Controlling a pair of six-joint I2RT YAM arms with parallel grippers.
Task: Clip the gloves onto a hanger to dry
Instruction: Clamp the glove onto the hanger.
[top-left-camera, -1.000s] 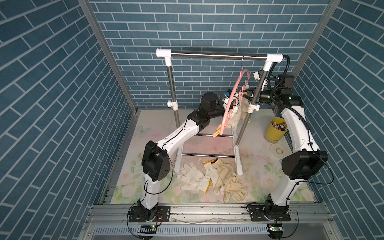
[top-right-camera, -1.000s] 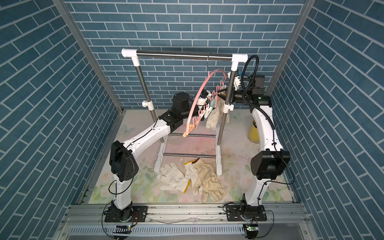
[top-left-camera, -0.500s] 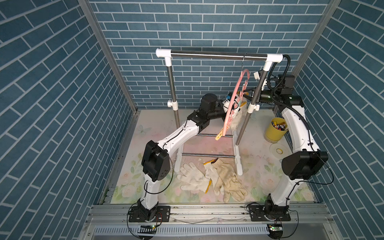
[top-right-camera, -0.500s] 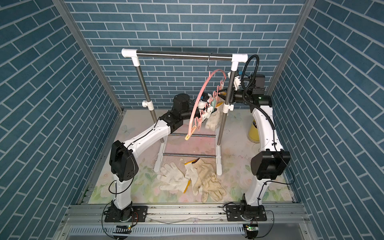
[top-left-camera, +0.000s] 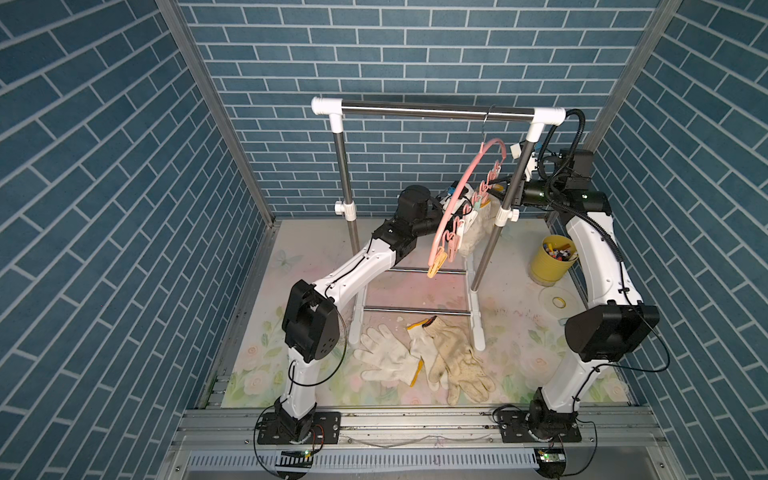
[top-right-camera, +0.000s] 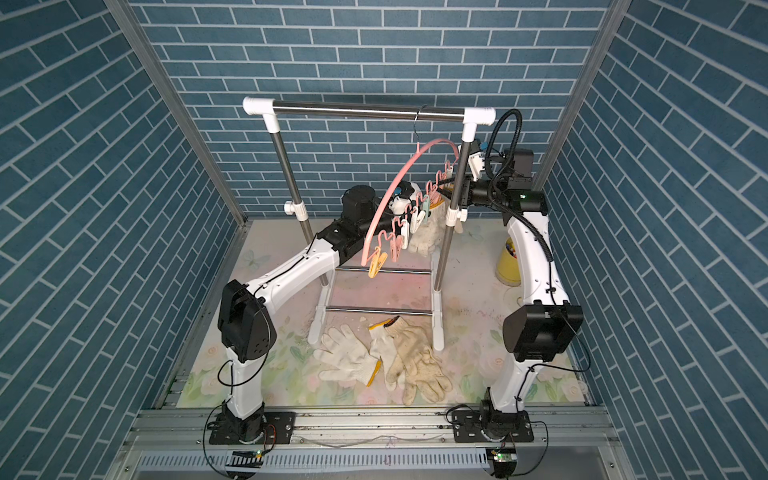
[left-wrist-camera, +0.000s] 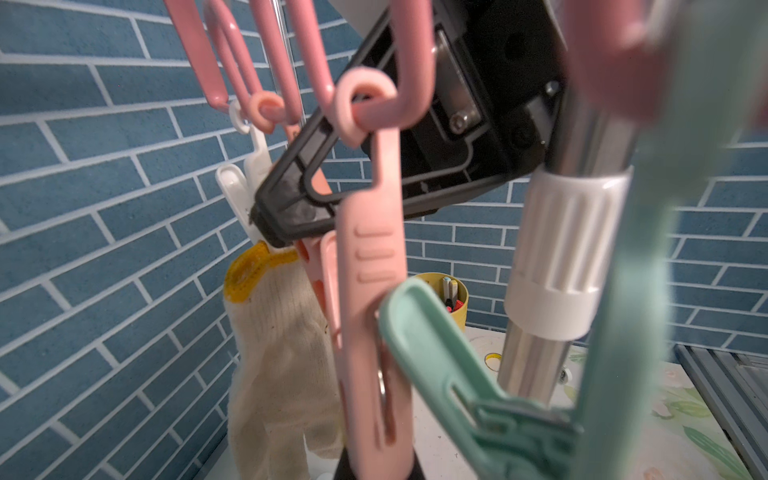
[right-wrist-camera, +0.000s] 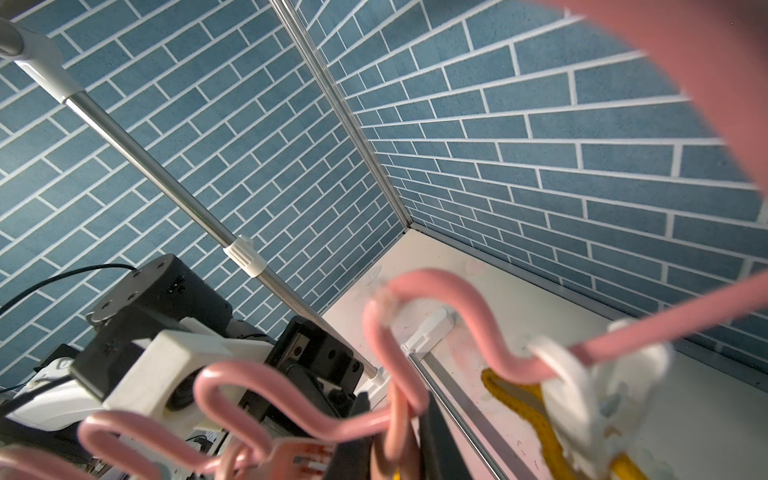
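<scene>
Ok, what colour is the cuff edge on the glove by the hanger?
Yellow cuff edge, best seen in the left wrist view.

Floral-print table top and what rests on it

A steel rack stands on white feet from centre toward 12 o'clock. Pale and stained gloves lie overlapping at 6 o'clock, just beside its near feet. A yellow cup sits at 2 o'clock, with a tape roll near it at 3.
</scene>
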